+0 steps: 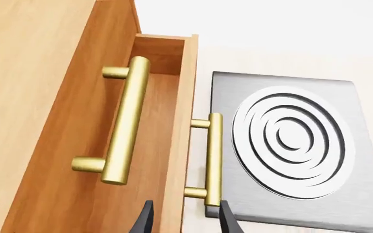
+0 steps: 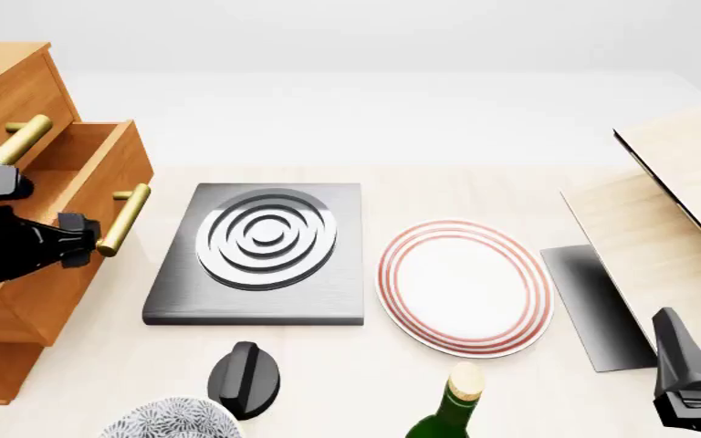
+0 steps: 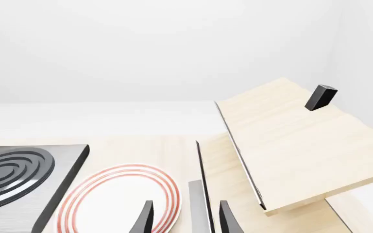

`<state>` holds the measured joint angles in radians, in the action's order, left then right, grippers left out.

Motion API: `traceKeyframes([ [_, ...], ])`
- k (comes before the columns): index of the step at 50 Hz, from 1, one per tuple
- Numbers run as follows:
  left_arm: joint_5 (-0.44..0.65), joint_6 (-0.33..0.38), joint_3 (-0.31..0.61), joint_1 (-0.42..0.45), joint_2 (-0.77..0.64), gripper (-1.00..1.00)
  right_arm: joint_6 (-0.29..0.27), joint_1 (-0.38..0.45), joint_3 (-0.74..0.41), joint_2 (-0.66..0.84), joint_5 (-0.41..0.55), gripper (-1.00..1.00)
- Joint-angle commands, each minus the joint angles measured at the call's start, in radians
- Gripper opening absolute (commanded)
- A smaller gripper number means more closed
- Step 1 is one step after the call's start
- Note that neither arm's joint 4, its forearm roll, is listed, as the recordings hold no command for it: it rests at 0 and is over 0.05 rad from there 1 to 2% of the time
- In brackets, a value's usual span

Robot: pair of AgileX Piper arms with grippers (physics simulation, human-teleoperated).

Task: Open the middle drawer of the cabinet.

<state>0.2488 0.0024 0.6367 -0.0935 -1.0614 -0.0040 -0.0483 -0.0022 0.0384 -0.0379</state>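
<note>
The cabinet (image 2: 15, 274) stands at the table's left edge. Its middle drawer (image 2: 101, 169) is pulled out toward the hob, showing its inside, with the gold handle (image 2: 123, 219) on its front. My left gripper (image 2: 83, 239) sits at the near end of that handle (image 1: 213, 160). Its fingers (image 1: 228, 221) are spread to either side of the drawer front and the handle end, so it is open. The top drawer's handle (image 1: 125, 121) stays flush above. My right gripper (image 2: 689, 370) is open and holds nothing at the near right corner; its fingers (image 3: 144, 218) show above the plate.
A grey hob slab with white rings (image 2: 263, 246) lies just right of the drawer. A red-rimmed plate (image 2: 466, 285), a dark flat blade (image 2: 594, 301), pale wooden boards (image 2: 679, 210), a green bottle (image 2: 455, 411), a black knob (image 2: 247, 376) and a patterned bowl (image 2: 168, 422) crowd the table.
</note>
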Motion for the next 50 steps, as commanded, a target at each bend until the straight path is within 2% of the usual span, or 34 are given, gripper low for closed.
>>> traceKeyframes([
  [1, -0.010, -0.004, -0.042, 0.033, 0.010, 1.00, 0.001, 0.007, 0.000, -0.008, 0.009, 1.00],
  [29, -0.076, -0.002, -0.086, 0.121, -0.035, 1.00, 0.001, 0.008, 0.000, -0.008, 0.008, 1.00],
  [50, -0.110, -0.038, -0.095, 0.367, -0.085, 1.00, 0.001, 0.008, 0.000, -0.008, 0.008, 1.00],
])
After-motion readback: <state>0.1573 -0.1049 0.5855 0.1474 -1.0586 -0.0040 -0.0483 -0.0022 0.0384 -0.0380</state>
